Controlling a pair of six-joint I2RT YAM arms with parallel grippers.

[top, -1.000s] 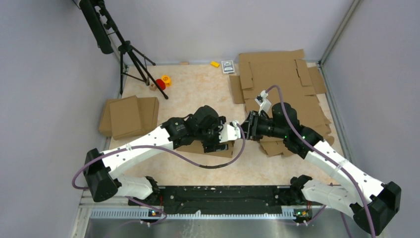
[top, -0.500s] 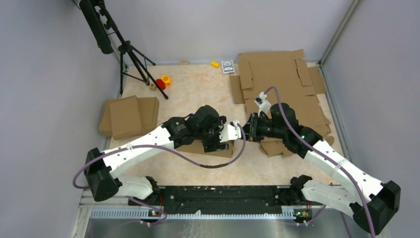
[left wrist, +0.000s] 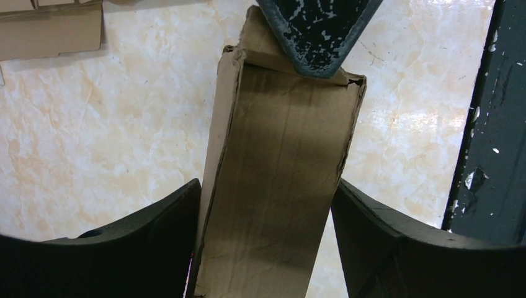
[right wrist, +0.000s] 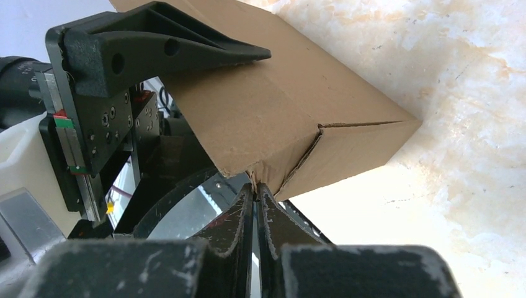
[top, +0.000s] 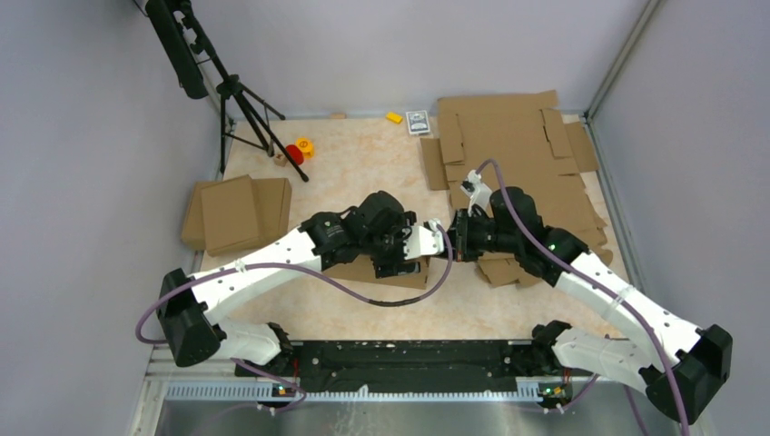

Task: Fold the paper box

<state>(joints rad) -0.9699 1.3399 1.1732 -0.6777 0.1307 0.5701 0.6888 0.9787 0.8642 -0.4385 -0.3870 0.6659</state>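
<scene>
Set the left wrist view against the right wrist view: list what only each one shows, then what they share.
Only the left wrist: the inside of the paper box, a trough held in the left pincer, and flat cardboard sheets lying on the table. Only the right wrist: the box's outer faces and corner, where the right pincer, shut, meets a flap edge. Both: the box, the marbled table, and the other arm's pincer at the box.

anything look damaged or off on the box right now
Yes: the paper box, gripped across by the left pincer, has ragged, frayed corners at its far end, where the right pincer pinches it; the corner seam there gapes.
</scene>
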